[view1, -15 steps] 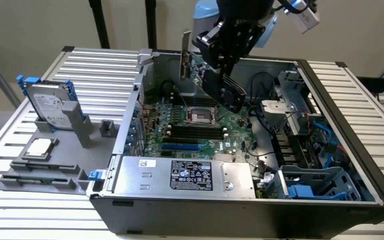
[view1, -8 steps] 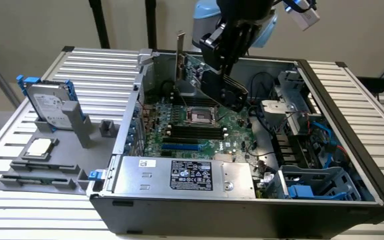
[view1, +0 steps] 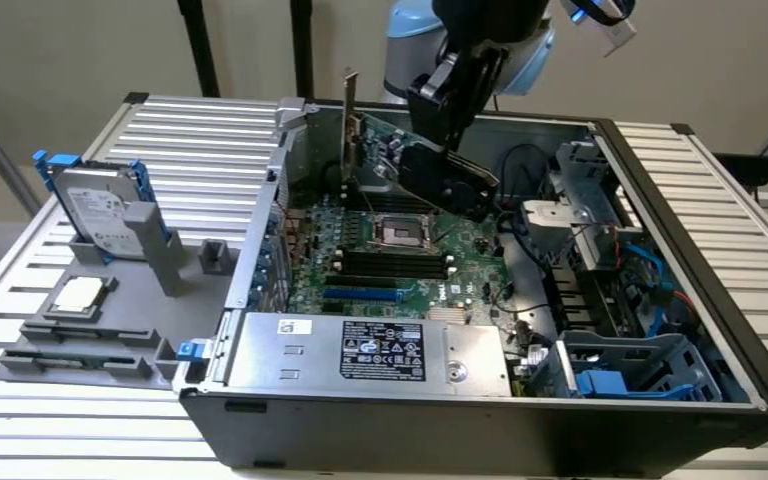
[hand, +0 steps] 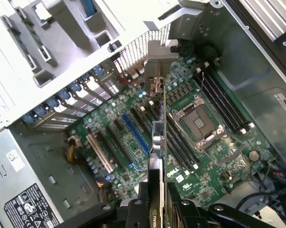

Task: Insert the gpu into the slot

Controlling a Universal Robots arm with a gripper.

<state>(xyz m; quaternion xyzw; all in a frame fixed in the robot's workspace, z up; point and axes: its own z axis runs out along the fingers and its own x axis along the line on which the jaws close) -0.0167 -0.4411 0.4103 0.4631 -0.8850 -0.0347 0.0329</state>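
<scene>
My gripper (view1: 446, 125) is shut on the gpu (view1: 448, 180), a flat black card that hangs tilted above the motherboard inside the open case. Its silvery bracket (view1: 351, 125) stands up near the case's back wall. In the wrist view the gpu (hand: 157, 137) appears edge-on between my gripper's (hand: 157, 202) fingers (hand: 133, 209), with the bracket (hand: 158, 59) at its far end. The slot (hand: 135, 134) is a long bright-blue strip on the green board, lying uncovered beside the card's line and apart from it. The slot (view1: 361, 295) sits near the power supply, lower than the card.
A silver labelled power supply (view1: 371, 350) fills the case's near corner. The CPU socket (view1: 398, 232) and black memory strips (view1: 384, 265) lie under the card. Cables and a blue drive cage (view1: 624, 370) crowd the exterior view's right. A hard drive (view1: 97, 210) stands outside on a grey holder.
</scene>
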